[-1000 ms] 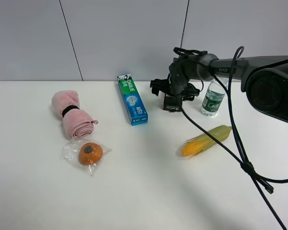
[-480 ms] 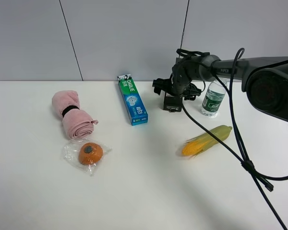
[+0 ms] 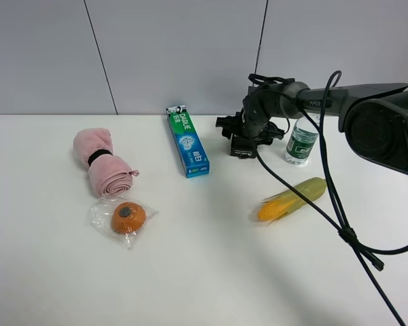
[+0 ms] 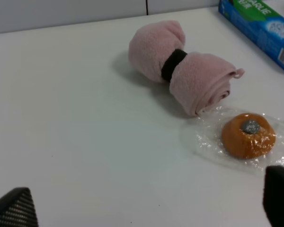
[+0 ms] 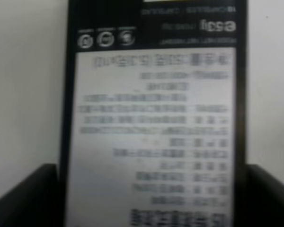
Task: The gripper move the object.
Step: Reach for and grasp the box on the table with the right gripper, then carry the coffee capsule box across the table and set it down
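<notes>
Grasp step: right tool (image 3: 245,136) straddles box (image 5: 154,118) beside bottle (image 3: 300,142), flush to both long edges. Can't tell if pinching. Next: confirm squeeze, lift.

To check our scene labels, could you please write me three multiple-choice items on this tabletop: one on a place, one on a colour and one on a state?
1. The flat black rectangular box with the white label lies: A) between the blue-green toothpaste box and the clear plastic water bottle; B) stacked on that toothpaste box; C) on the bottle's cap.
2. The band around the rolled pink towel is: A) white; B) black; C) green.
3. The left hand is: A) shut on the towel; B) shut on the box; C) open and empty.
Answers: 1 A, the high view shows it between them; 2 B, the band shows black; 3 C, its fingertips stand wide apart with nothing between.
</notes>
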